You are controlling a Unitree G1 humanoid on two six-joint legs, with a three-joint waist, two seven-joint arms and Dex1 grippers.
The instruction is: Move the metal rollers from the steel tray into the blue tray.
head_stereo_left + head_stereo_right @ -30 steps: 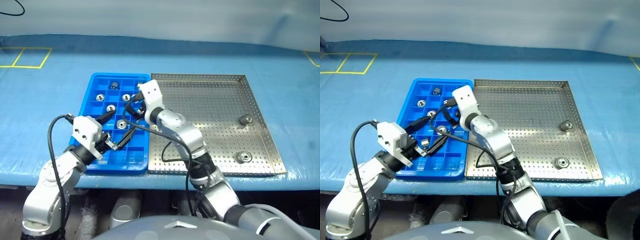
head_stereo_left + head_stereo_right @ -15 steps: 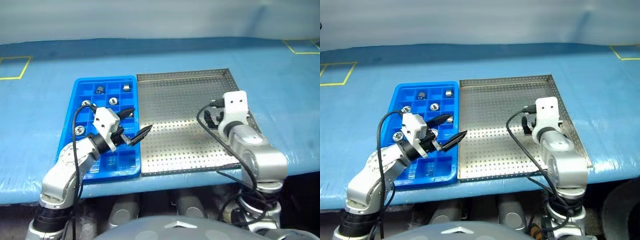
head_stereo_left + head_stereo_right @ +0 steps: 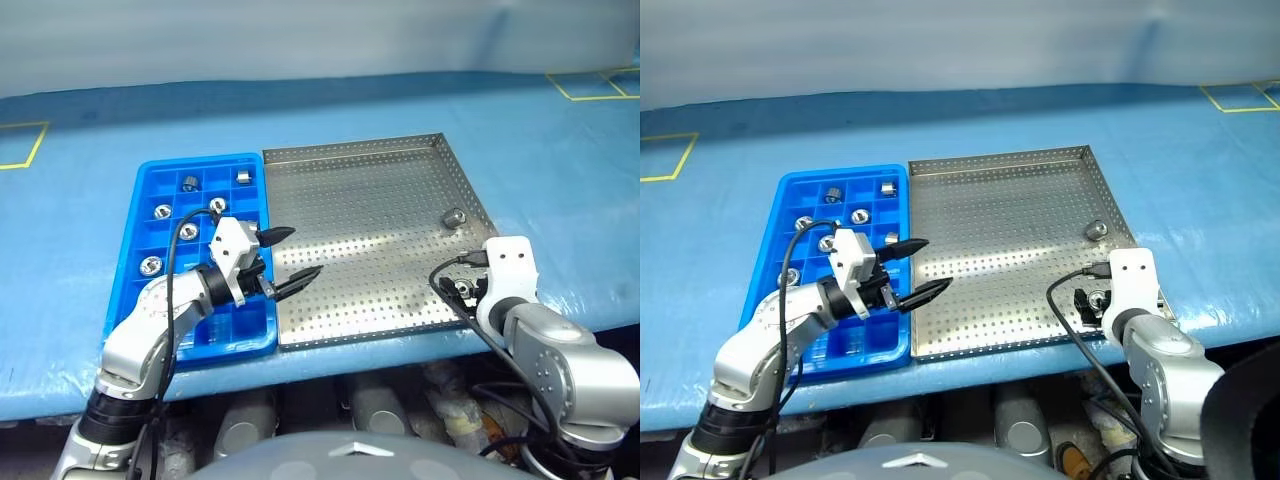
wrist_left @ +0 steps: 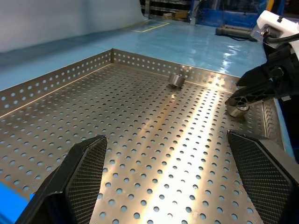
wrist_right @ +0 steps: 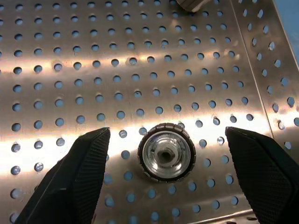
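Note:
The blue tray [image 3: 245, 322] lies left of the steel tray [image 3: 370, 195], and several metal rollers [image 3: 187, 231] sit in its far cells. One roller [image 3: 454, 216] rests near the steel tray's right rim. Another roller [image 5: 167, 150] lies flat by the near right corner, hole up, with my right gripper [image 5: 167, 132] open just above it, a finger on each side and apart from it. My left gripper [image 3: 305, 250] is open and empty, hovering over the seam between the trays and pointing across the steel tray.
Both trays rest on a blue-covered table [image 3: 80, 200] close to its front edge. Yellow tape marks [image 3: 590, 85] lie at the far corners. The steel tray's low rim [image 4: 56, 77] borders the perforated floor.
The camera has swung right. My right gripper crossed from the blue tray to the steel tray's near right corner and tipped down over a roller. My left gripper drifted right to the trays' seam.

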